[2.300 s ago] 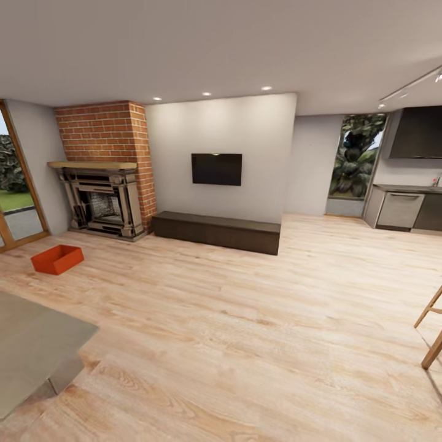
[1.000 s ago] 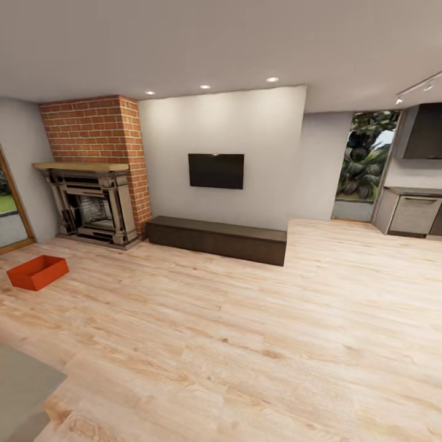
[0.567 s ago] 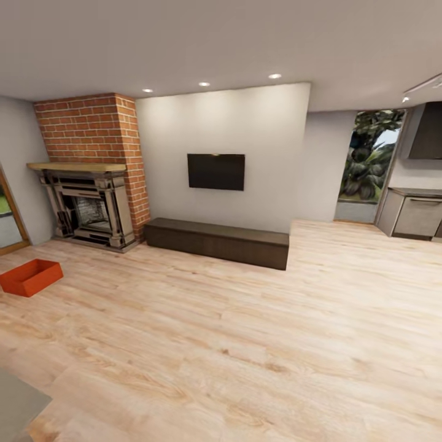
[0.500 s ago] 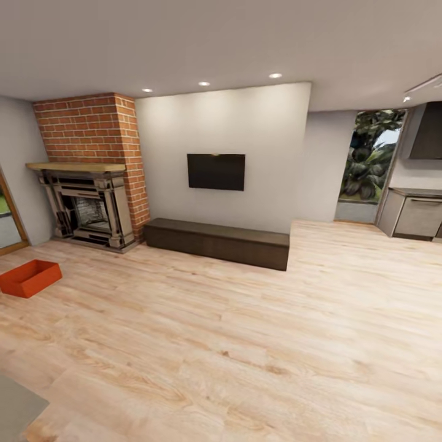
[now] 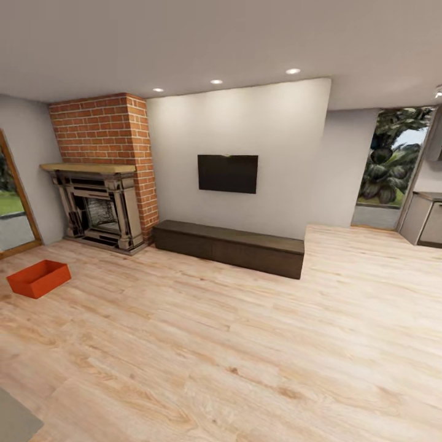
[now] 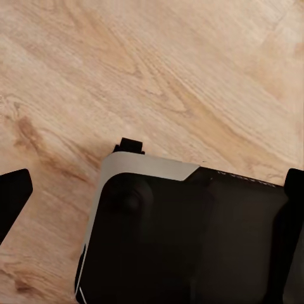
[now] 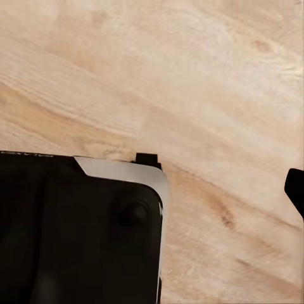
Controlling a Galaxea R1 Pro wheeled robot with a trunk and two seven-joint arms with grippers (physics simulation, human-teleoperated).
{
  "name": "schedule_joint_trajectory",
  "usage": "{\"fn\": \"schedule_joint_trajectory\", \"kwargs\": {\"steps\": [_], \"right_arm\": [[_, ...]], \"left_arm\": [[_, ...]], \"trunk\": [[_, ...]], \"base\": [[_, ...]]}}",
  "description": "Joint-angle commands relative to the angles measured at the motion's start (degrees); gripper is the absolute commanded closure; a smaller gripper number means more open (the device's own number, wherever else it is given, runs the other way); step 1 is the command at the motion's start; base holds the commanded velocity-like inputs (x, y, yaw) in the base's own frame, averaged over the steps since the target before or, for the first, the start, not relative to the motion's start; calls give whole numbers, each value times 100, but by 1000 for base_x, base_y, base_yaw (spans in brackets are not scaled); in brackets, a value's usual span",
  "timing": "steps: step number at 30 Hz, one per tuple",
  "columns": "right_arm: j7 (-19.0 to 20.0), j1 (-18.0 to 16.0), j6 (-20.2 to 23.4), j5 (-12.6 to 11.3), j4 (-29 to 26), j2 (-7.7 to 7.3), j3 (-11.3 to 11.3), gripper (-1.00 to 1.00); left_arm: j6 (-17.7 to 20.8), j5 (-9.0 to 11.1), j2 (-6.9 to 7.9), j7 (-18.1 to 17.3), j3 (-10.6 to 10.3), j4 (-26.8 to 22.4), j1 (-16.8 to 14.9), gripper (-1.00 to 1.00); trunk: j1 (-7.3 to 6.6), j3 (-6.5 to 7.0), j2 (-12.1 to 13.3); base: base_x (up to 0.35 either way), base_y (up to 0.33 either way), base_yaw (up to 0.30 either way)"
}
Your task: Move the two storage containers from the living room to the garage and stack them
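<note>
sitting on the light wood plank floor [image 5: 245,344] of the living room, one red-orange storage container [image 5: 38,278] lay open-topped near the brick fireplace [image 5: 101,209], just beside a wood-framed glass door [image 5: 15,209]. a dark low cabinet [image 5: 228,247] ran under the wall tv [image 5: 228,174]. both wrist views looked down on the robot's dark base [image 6: 183,240] over planks; whether either gripper was spread or pressed together could not be told.
</note>
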Motion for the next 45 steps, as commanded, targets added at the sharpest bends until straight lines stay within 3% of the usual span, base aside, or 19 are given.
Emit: {"fn": "schedule_joint_trajectory", "kwargs": {"steps": [1,45], "right_arm": [[5,-5,-31,58,16,-2,-13,-100],[5,-5,-23,66,19,-9,-6,-100]], "left_arm": [[17,52,0,3,-48,1,-3,-100],[26,52,5,3,-48,1,-3,-100]], "trunk": [[5,2,-3],[5,16,-3]], "base": [[323,0,254],[323,0,49]]}}
